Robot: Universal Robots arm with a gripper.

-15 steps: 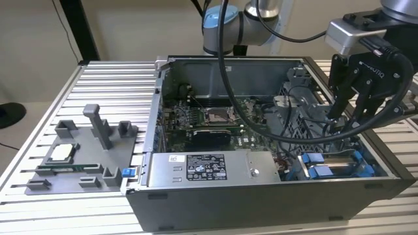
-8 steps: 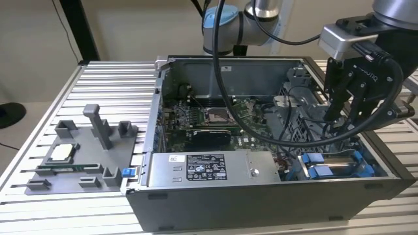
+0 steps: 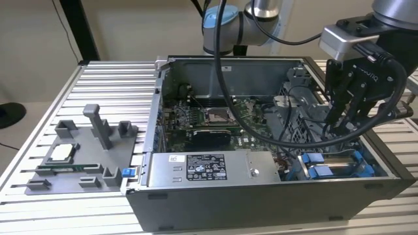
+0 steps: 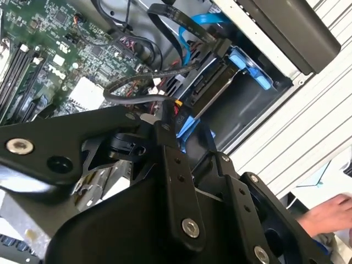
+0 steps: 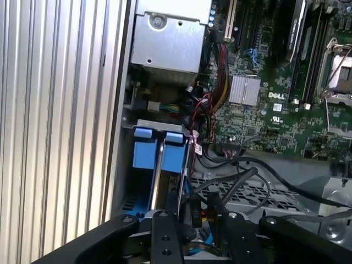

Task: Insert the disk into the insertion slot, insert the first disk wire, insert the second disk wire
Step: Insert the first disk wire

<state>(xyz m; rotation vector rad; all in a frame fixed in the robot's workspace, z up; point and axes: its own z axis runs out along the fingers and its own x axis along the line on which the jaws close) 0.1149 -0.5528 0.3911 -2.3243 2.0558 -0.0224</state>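
Ribbed aluminium table [image 3: 98, 78] carries open grey computer case [image 3: 261, 205]. Silver hard drive in blue plastic carrier [image 5: 159, 157] seated in grey drive-bay slot [image 5: 124, 181], near corner of case, exterior view's right. Black gripper [image 3: 341, 123] above it, jaws narrow on black wire connector [image 5: 196, 208]. Risk: tilted connector jams at socket; slack cable snags.

Printed sticker [image 3: 204, 167] on the power supply box [image 3: 255, 171], small print unreadable, white logo [image 5: 273, 96] on the motherboard [image 5: 258, 129]

Open computer case [image 3: 261, 210] sits on the slatted table [image 3: 111, 83], centre and right of the exterior view. Motherboard [image 3: 209, 117] lies inside, mid-frame. Power supply box [image 3: 209, 169] runs along the near wall. Insertion slot [image 3: 336, 169] is at lower right, with the gripper [image 3: 343, 122] above it. Parts fixture [image 3: 85, 156] is at lower left.
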